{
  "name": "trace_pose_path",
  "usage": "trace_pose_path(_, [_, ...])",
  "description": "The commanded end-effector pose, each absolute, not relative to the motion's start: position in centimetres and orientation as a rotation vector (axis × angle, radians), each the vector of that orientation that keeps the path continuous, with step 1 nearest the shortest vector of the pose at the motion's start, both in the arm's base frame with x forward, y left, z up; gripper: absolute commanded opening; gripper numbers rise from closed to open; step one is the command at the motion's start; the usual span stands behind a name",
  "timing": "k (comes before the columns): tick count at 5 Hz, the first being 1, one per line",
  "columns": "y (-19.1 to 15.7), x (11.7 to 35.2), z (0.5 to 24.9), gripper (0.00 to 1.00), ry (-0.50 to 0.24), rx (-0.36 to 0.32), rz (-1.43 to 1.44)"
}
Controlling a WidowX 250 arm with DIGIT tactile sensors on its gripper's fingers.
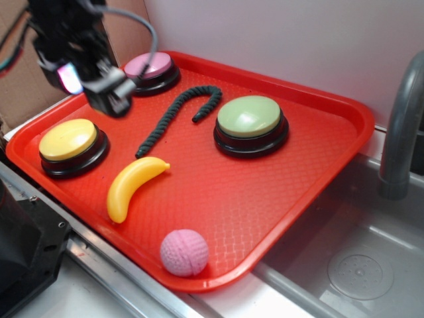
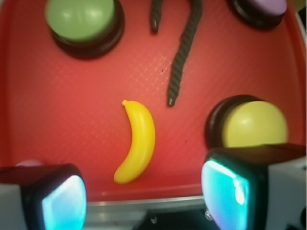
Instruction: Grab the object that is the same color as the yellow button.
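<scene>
A glossy yellow toy banana [image 1: 132,185] [image 2: 136,141] lies on the red tray [image 1: 265,199] near its front edge. The yellow button [image 1: 68,140] [image 2: 254,124] stands on a black base at the tray's left. My gripper [image 1: 99,83] [image 2: 144,199] hangs high above the tray's back left, between the yellow button and the pink-topped button. It is open with nothing between its fingers [image 2: 230,189]. In the wrist view the banana lies just beyond the gap between the fingers.
A pink-topped button [image 1: 151,68] sits at the back left, a green-topped button [image 1: 250,120] at the centre right. A dark twisted rope [image 1: 175,116] lies between them. A pink textured ball [image 1: 184,252] rests at the tray's front edge. A sink [image 1: 358,258] and grey faucet [image 1: 401,126] stand right.
</scene>
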State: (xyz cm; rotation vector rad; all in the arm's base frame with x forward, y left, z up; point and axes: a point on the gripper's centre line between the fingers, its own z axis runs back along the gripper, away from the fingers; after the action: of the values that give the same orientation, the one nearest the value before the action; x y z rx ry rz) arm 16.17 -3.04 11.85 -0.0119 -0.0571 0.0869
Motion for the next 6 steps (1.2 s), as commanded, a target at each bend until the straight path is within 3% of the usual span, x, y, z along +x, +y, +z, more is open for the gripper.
trace_pose_path(1, [-2.5, 17.7, 6.6, 1.00, -0.047, -0.013, 0.213])
trace_pose_path(3, [-2.1, 17.5, 2.8, 1.00, -0.011, 0.020, 0.268])
trace_pose_path(4, [-2.2, 17.5, 2.3, 0.69, -0.020, 0.019, 0.268])
trace_pose_path(5, [-2.2, 17.3, 2.0, 0.00, -0.025, 0.008, 0.270])
trace_pose_path(6, [-1.9, 17.6, 2.8, 0.00, -0.037, 0.003, 0.272])
